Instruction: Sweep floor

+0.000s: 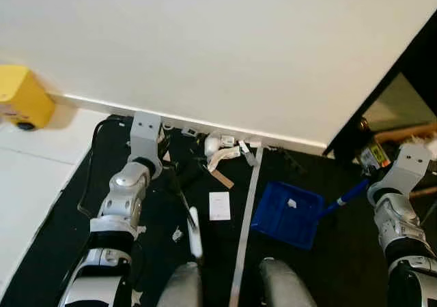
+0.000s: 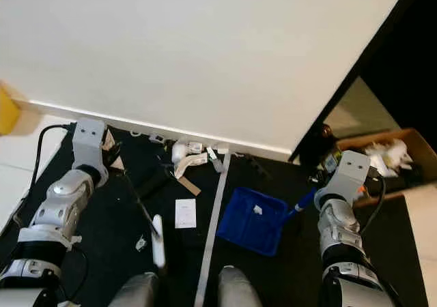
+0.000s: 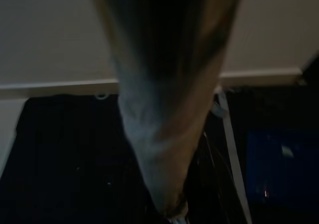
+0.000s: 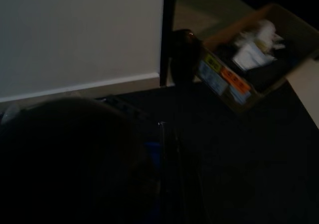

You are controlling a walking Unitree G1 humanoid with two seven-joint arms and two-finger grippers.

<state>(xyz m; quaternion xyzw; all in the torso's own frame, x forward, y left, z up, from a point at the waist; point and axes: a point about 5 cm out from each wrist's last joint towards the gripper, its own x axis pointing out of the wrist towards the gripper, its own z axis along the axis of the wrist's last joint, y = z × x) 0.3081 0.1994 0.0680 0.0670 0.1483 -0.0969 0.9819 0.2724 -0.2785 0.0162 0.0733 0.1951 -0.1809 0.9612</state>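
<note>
My left gripper [image 1: 162, 155], tucked under its wrist near the wall, is shut on a brush [image 1: 194, 232] with a thin dark shaft and a white end that lies toward my feet. In the left wrist view the brush [image 3: 164, 109] is a close blur. A blue dustpan [image 1: 287, 213] rests on the black floor [image 1: 328, 266] with one white scrap [image 1: 291, 202] inside it. Its blue handle [image 1: 351, 194] runs up into my right gripper [image 1: 374, 183], which is shut on it. White paper scraps [image 1: 222, 147], a brown card piece [image 1: 222, 179] and a white slip [image 1: 219, 206] lie between brush and dustpan.
A pale strip [image 1: 246, 218] runs from the skirting board toward my feet. A white wall [image 1: 218, 48] stands straight ahead. A yellow object [image 1: 24, 95] sits on the light floor at far left. At right are a dark bottle [image 2: 324, 140] and an open cardboard box [image 2: 382, 157] of clutter.
</note>
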